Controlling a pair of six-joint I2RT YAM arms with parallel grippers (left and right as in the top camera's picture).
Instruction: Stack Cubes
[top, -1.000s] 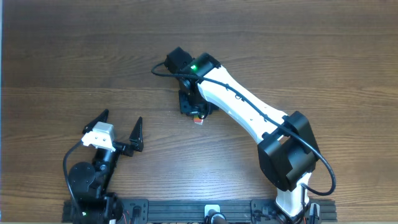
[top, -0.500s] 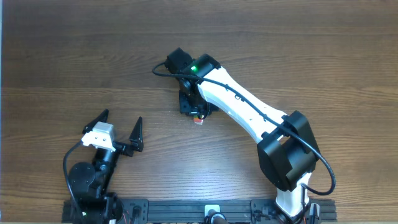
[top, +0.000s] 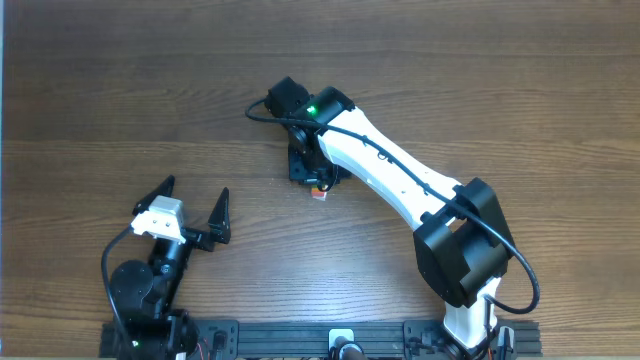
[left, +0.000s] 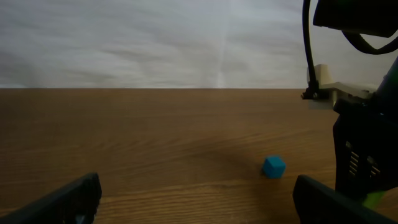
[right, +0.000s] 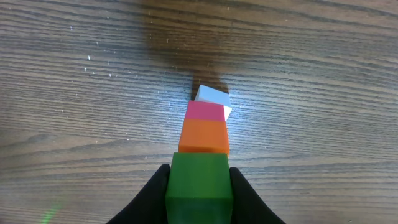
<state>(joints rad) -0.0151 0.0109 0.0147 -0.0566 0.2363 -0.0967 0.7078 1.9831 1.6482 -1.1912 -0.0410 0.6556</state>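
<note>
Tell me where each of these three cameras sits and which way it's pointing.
Top view: fixed overhead, looking down at the table; both arms, left pincer open.
Left wrist view: low, facing across the wood at a blue cube; own fingertips.
Right wrist view: looking down the stack; right pincer grips the green cube.
Shared: the right arm appears in top and left wrist views.

Table (top: 120, 80): dark brown wood-grain top, boards running side to side, a pale wall behind its far edge. Black rail (top: 290, 330) along the near edge.

Directly on the wood: a white cube (right: 213, 97) near mid-table, other cubes piled on top of it. A blue cube (left: 273, 167) sits alone, flat on the surface.
</note>
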